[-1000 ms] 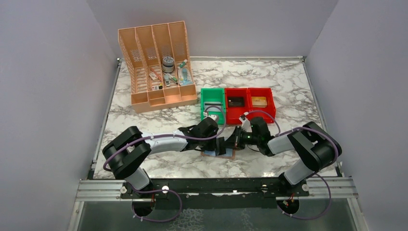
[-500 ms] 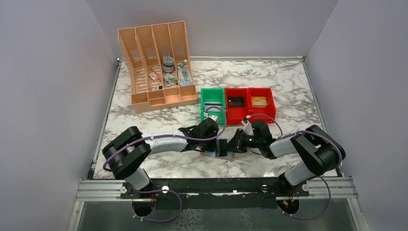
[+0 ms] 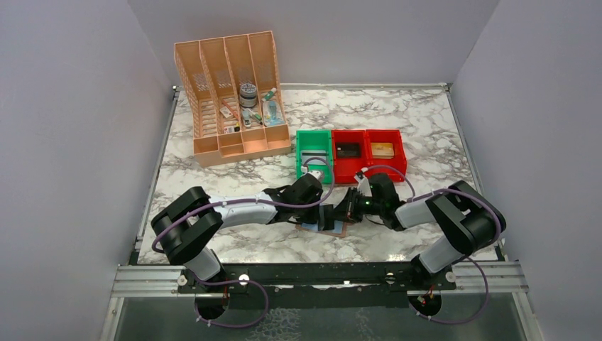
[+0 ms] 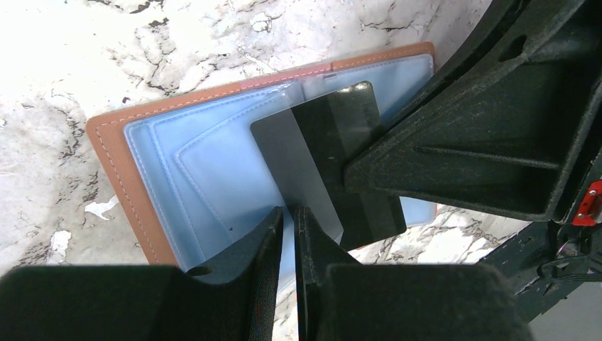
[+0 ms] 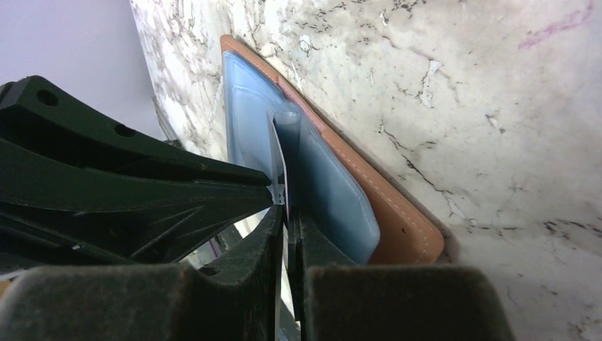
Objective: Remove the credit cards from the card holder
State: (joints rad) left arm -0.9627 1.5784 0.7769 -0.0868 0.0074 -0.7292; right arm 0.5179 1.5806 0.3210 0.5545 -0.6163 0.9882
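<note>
Credit card (image 4: 334, 163) sits partly out of the blue pocket of the card holder (image 4: 177, 163), which lies open on the table (image 3: 426, 121) between your arms. Your right gripper (image 5: 287, 213) is clamped on the card's edge. Your left gripper (image 4: 289, 220), fingers nearly together, presses beside it. The card is not free yet.

brown card holder (image 4: 186, 165), pale blue inside; dark grey credit card (image 4: 316, 160).
</note>
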